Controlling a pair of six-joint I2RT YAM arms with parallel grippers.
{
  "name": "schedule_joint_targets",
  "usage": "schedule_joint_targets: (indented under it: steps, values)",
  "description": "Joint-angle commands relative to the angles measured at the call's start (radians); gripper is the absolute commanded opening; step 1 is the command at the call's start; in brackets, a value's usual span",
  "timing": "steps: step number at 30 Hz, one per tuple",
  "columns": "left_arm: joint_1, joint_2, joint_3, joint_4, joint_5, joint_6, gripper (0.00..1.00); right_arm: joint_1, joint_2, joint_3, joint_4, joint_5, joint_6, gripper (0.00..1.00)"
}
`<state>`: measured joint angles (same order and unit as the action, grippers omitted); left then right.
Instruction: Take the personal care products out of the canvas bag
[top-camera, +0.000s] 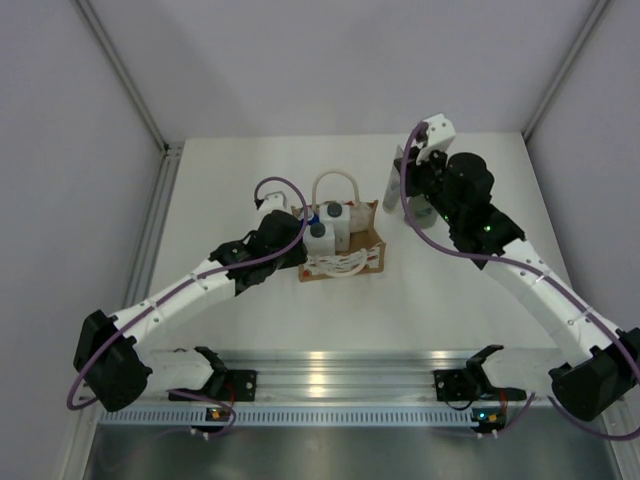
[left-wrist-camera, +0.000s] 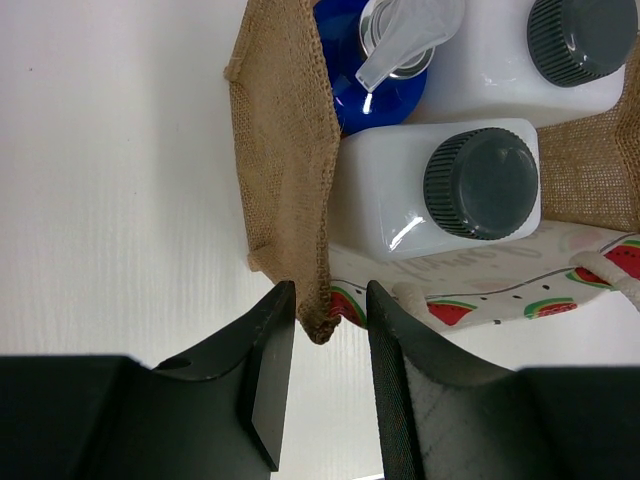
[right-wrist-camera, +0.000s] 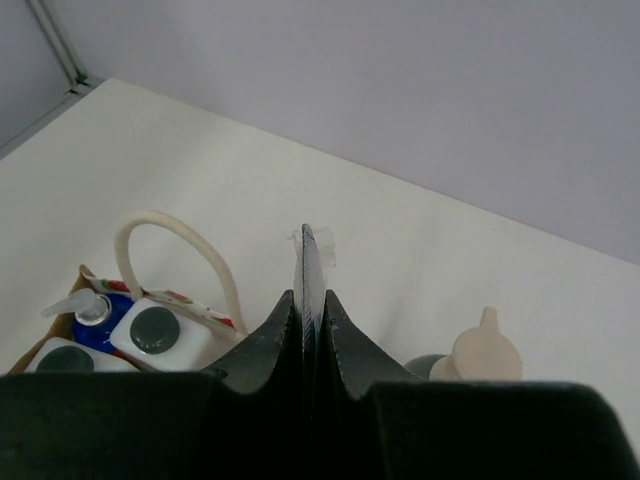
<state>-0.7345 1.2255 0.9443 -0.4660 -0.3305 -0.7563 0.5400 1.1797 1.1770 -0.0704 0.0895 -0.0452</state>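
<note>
The canvas bag (top-camera: 340, 262) stands near the middle of the table (top-camera: 240, 170) with three products inside it. One white bottle (left-wrist-camera: 380, 190) with a dark grey cap is against the patterned front wall, and a second white bottle (left-wrist-camera: 500, 80) is just behind it, at 12 o'clock. A blue-topped bottle (left-wrist-camera: 350, 100) with a clear pump is pressed into the corner at about 10 o'clock. The grey-green bottle (top-camera: 425, 212) with a beige pump top is already outside. It stands upright on the table at about 2 o'clock from the bag.

The left gripper (left-wrist-camera: 328, 300) has its jaws part open at the bag's corner at the 9 o'clock side. The rough fabric sits between them but is not pinched. The right gripper (right-wrist-camera: 308, 240) is closed on the thin end of a clear tube, close to the grey-green bottle.

I judge the bottles to be stiff, smooth plastic, light enough for one gripper but slippery on their flat sides. They are packed tightly, so there is little room for fingers beside the bodies. The ribbed caps look like the best place to hold, taken from above. The bag is soft and light and would probably rise with a bottle, so a hold on its corner matters. The clear pump looks thin, so I would take that bottle lower, at the collar.
</note>
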Motion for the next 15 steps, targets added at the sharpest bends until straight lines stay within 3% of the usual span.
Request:
schedule_joint_targets:
  steps: [1, 9, 15]
  values:
    - [0.000, -0.031, -0.006, 0.018, -0.008, -0.006, 0.40, -0.017, -0.046, 0.061, -0.012, 0.108, -0.025, 0.00]
    - [0.000, -0.034, -0.006, 0.018, -0.007, 0.000, 0.40, -0.061, -0.075, -0.068, 0.012, 0.159, -0.009, 0.00]
    - [0.000, -0.038, -0.010, 0.018, -0.008, -0.003, 0.39, -0.152, -0.104, -0.265, 0.184, 0.076, 0.039, 0.00]
